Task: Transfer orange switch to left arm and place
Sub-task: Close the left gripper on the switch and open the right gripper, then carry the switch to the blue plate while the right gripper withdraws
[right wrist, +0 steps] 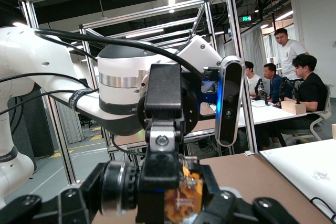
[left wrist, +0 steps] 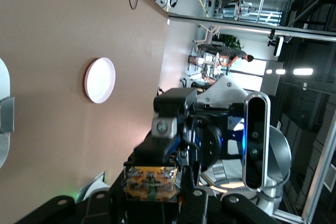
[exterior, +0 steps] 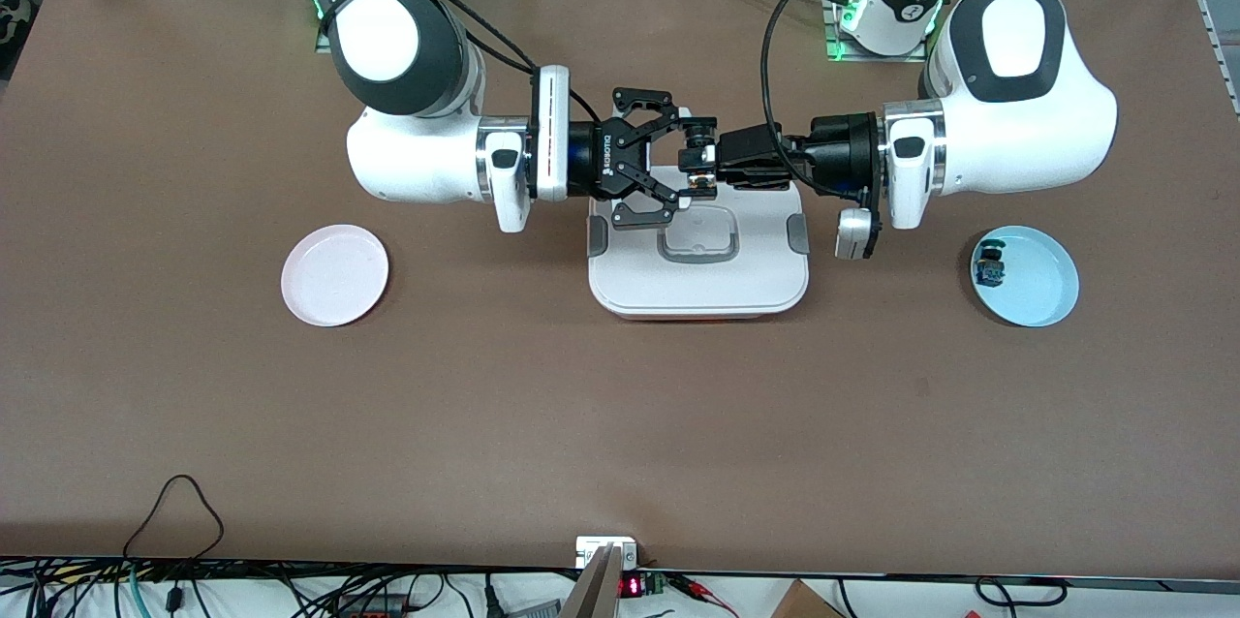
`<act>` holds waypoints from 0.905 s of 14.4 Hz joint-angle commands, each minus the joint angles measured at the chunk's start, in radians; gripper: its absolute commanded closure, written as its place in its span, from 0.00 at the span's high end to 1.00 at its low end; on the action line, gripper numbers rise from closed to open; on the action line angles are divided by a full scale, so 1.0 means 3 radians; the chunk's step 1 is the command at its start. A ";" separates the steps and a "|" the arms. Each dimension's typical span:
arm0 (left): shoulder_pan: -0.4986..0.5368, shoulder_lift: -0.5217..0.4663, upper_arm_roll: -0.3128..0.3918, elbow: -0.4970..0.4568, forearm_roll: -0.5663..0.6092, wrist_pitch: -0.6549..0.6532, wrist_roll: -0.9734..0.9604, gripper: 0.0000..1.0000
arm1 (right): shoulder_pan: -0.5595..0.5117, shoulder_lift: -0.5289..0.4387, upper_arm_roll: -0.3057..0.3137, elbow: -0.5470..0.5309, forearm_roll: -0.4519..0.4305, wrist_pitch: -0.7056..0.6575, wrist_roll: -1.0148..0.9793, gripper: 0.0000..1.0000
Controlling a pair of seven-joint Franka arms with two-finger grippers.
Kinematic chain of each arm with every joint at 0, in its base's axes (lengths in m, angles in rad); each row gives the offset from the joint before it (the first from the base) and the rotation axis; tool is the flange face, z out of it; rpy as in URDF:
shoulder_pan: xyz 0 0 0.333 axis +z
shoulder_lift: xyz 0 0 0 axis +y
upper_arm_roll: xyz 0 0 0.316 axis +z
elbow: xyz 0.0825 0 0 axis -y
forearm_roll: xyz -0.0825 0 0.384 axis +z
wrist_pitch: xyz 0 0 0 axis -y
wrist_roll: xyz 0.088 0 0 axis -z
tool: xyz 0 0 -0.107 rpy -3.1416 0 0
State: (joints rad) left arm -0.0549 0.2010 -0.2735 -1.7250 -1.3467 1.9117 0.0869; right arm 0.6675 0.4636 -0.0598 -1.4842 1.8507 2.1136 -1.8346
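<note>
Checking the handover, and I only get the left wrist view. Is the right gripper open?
Observer: Yes. In the front view the right gripper has its fingers spread wide, and the shut left gripper holds the orange switch.
Operator: What's underneath them?
Observer: Both are over the box, at its edge farther from the front camera.
Operator: Where's the blue plate?
Observer: The blue plate is at the left arm's end of the table, with a blue switch in it.
</note>
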 commanded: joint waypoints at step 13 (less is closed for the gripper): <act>0.0474 0.0045 0.0017 0.0381 0.3356 -0.1034 0.1287 0.24 | -0.0256 0.0045 -0.0021 -0.0002 -0.0018 -0.0315 0.0025 1.00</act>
State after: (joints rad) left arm 0.0760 0.1964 -0.2648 -1.6218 -0.4768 1.6351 0.3075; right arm 0.6229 0.4743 -0.0691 -1.4881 1.8499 2.0719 -1.8346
